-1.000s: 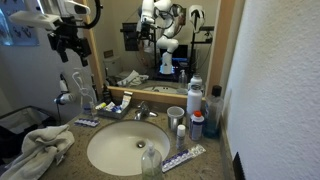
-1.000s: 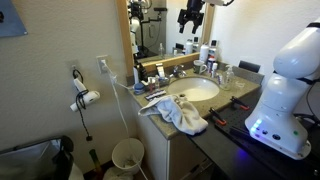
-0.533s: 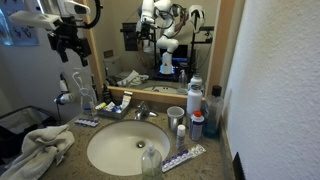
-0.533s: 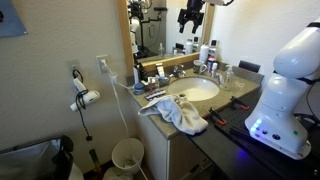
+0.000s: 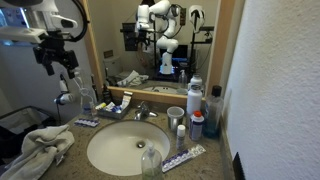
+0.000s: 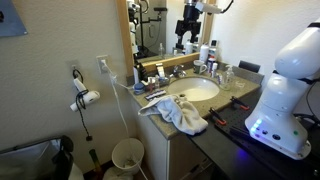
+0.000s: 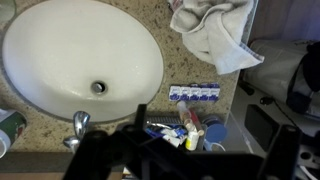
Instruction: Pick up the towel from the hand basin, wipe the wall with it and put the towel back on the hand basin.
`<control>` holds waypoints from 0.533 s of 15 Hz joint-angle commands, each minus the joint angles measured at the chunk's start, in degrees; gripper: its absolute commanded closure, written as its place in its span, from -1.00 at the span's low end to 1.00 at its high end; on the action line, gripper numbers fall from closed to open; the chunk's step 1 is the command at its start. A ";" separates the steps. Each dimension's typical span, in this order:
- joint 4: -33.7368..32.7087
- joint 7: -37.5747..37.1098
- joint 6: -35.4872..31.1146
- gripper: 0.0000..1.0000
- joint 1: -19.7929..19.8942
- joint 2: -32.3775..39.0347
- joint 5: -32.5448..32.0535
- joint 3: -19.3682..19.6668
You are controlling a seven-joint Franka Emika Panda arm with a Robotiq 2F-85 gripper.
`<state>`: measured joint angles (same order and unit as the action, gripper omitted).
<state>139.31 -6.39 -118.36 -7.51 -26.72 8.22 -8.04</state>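
Note:
A crumpled white towel (image 5: 40, 148) lies on the granite counter beside the oval hand basin (image 5: 100, 135). Both show in the other exterior view, towel (image 6: 180, 113) hanging over the counter's front edge and basin (image 6: 197, 98) behind it. The wrist view shows the towel (image 7: 215, 35) at the top right and the basin (image 7: 40, 95) at the left. My gripper (image 5: 56, 62) hangs high above the counter by the mirror, well apart from the towel, open and empty. It also shows in an exterior view (image 6: 188, 30). In the wrist view my gripper (image 7: 210, 145) frames the toiletries below.
A faucet (image 5: 140, 110), a cup (image 5: 176, 116), bottles (image 5: 213, 110) and a toothpaste box (image 5: 185, 157) crowd the counter. A white wall (image 5: 280, 90) rises beside the basin. A hair dryer (image 6: 85, 97) hangs on the wall, a bin (image 6: 127, 155) stands below, and the robot base (image 6: 285, 90) is close by.
My gripper has moved down a little towards the counter and turned slightly. The towel and the items on the counter have not moved.

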 commanded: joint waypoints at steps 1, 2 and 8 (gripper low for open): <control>7.46 -6.31 -3.54 -1.00 -2.77 -4.34 1.94 -4.51; 9.37 -8.45 -5.15 -1.00 -3.42 -4.92 2.06 -5.92; 21.04 -20.81 -20.18 -1.00 -7.59 -4.25 5.56 -13.21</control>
<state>154.89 -23.07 -131.89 -13.40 -30.57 11.34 -19.19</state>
